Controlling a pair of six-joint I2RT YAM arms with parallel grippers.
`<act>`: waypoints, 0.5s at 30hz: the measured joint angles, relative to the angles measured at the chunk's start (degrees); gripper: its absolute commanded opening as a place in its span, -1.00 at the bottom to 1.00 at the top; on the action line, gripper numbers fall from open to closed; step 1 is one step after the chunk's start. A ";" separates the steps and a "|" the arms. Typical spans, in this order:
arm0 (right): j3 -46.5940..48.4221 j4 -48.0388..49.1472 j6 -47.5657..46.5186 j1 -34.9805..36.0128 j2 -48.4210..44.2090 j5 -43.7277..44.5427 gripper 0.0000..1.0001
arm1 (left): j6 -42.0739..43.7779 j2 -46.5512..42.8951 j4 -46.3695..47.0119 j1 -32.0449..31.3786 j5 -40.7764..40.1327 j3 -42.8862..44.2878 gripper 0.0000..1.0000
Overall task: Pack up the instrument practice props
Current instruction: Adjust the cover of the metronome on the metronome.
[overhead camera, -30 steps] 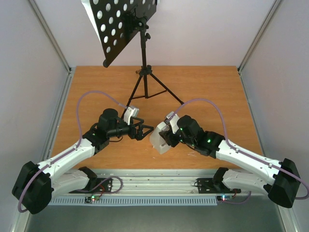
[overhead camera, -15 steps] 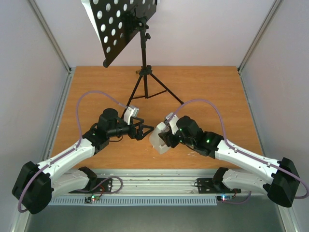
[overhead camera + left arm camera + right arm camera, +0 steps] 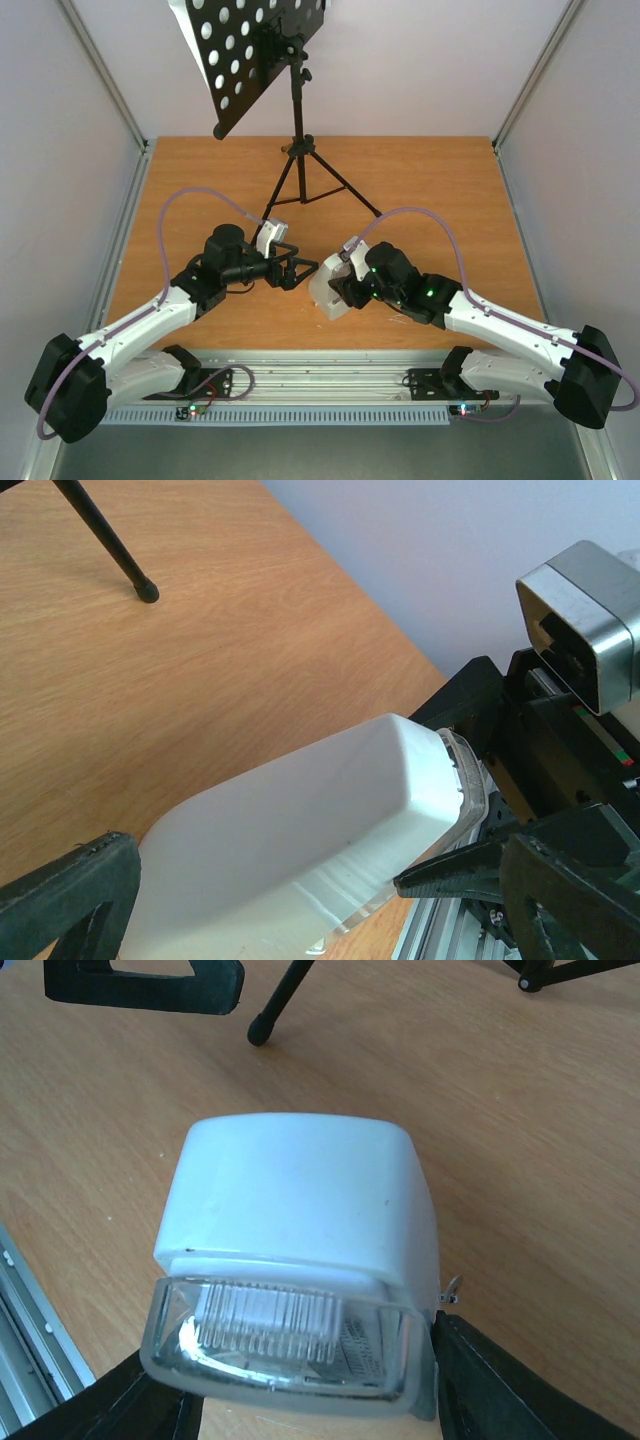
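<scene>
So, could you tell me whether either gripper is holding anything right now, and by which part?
The right gripper holds the metronome by its wide, clear-fronted end, one finger on each side. The left gripper is open and holds nothing.

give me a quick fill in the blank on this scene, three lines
The metronome gripped by the right hand is ___ in colour.
The left hand beside it is wide ___.
The black music stand rests on ___ legs.
Missing words: white; open; three.
</scene>
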 measured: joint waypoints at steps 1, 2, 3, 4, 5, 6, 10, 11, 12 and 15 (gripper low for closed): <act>0.00 0.00 0.00 0.00 -0.07 -0.02 0.16 | 0.00 0.00 -0.02 0.00 0.00 0.00 0.98; -0.07 -0.02 0.00 0.00 -0.17 -0.07 0.16 | 0.00 0.00 0.00 0.00 0.00 0.00 0.98; -0.13 -0.04 0.00 0.00 -0.33 -0.13 0.16 | 0.00 0.00 0.00 0.00 0.00 0.00 0.98; -0.20 -0.15 0.00 0.00 -0.52 -0.20 0.16 | 0.00 0.00 -0.02 0.00 0.00 0.00 0.98; -0.26 -0.31 0.00 0.00 -0.76 -0.24 0.16 | 0.02 0.00 0.00 0.00 0.00 0.00 0.98; -0.33 -0.55 0.02 0.00 -1.09 -0.28 0.16 | 0.00 0.00 0.00 0.00 0.00 0.00 0.98; -0.50 -2.36 0.11 0.00 -3.04 -0.26 0.13 | 0.00 0.00 0.00 0.00 0.00 0.00 0.98; -0.55 -2.82 0.13 0.00 -3.69 -0.24 0.11 | 0.02 0.00 0.00 0.00 0.00 0.02 0.98; -0.59 -3.32 0.17 0.00 -4.39 -0.24 0.10 | 0.00 0.00 0.00 0.00 -0.02 0.00 0.98; -0.76 -4.09 0.20 0.00 -5.88 -0.22 0.07 | 0.00 0.00 0.00 0.00 -0.02 0.00 0.98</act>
